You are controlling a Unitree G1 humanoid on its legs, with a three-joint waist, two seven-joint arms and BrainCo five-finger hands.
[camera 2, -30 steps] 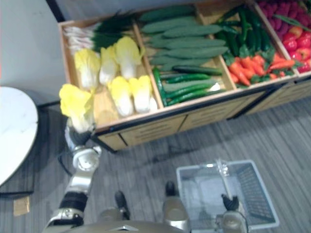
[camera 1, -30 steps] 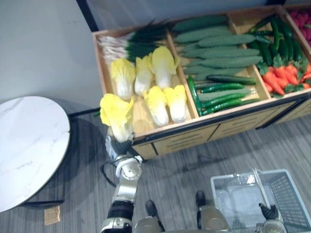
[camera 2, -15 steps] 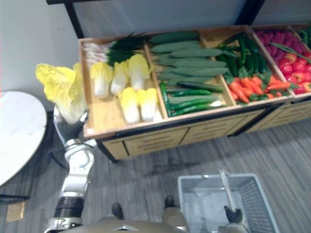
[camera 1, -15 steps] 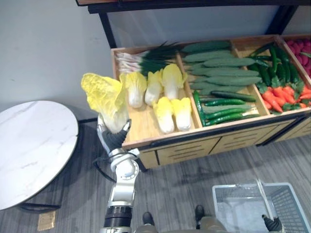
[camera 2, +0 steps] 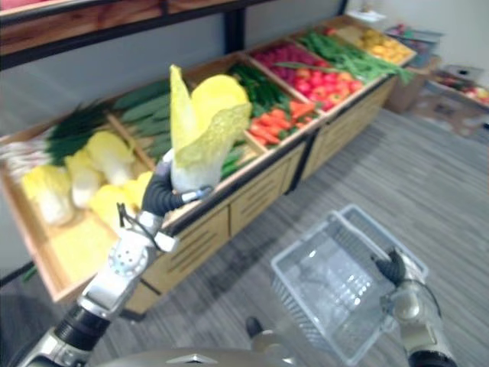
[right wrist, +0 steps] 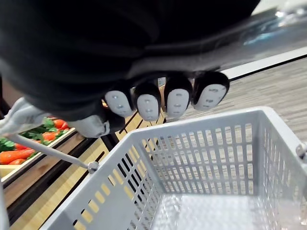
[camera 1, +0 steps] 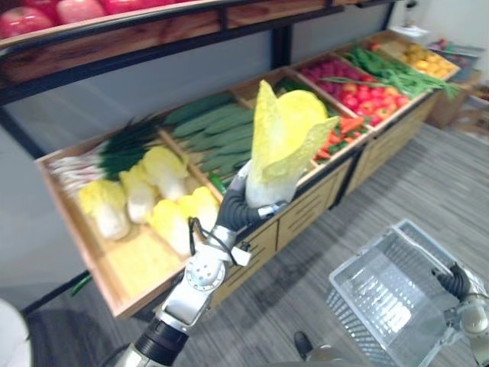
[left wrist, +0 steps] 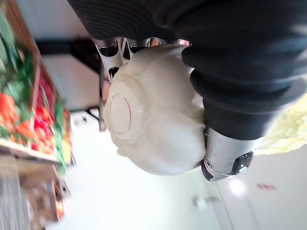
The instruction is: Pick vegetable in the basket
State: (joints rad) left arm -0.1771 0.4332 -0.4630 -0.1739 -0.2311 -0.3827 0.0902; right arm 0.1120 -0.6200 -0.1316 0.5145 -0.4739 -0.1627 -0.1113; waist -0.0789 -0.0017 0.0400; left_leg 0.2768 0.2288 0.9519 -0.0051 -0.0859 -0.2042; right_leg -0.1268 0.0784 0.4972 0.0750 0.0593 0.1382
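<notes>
Clearly the cabbage [camera 1: 286, 145] is not yet in the basket [right wrist: 201, 153]: it is in the air, upright, with its yellow leaves on top and its white base at the bottom, in front of the front edge of the wooden stand [camera 1: 306, 218]. The left hand [camera 1: 233, 210] holds it from below. In the left wrist view the fingers [left wrist: 111, 51] and the thumb are curled round the pale base, so the grip sits on the firm part and the soft leaves are not crushed, I think. The right hand [camera 2: 396, 269] is low at the right side, and its fingers [right wrist: 177, 103] are closed round the metal handle [right wrist: 278, 26] of the grey basket, which hangs above the floor with its opening tilted up, probably to receive the cabbage. I can see nothing lying inside it. The cabbage and the basket are well apart, so the carrying step is, in my judgement, about halfway. Behind the cabbage, the stand keeps the other cabbages [camera 1: 164, 172] in the compartment near its left end, then the cucumbers [camera 1: 214, 126] and the carrots [camera 2: 275, 126] further toward the right end.
</notes>
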